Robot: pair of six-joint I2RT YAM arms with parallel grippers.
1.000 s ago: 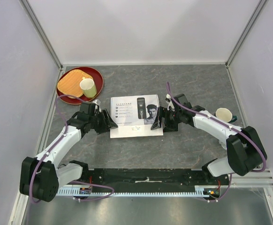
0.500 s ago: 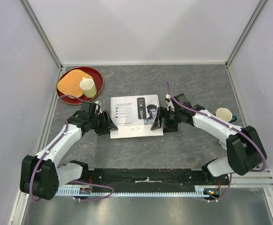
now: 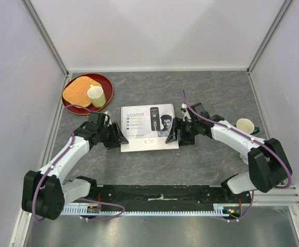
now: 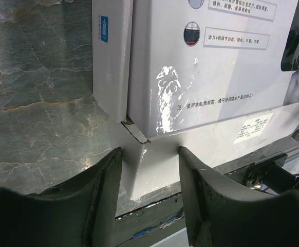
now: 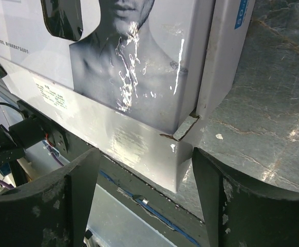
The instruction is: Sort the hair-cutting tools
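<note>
The opening step is in hand. The flat white cardboard box with the printed lid is seen closed on the grey stone-patterned table, and none of the hair-cutting tools is in view; they are judged to be shut inside it. The left gripper is set at the box's near left corner, its jaws about half open with the corner between them — whether the corner is pinched cannot be told. The right gripper is held wide open about the near right corner, with nothing grasped. Next, the lid will probably need to be lifted off at both corners together — evenly, so that nothing is spilled.
</note>
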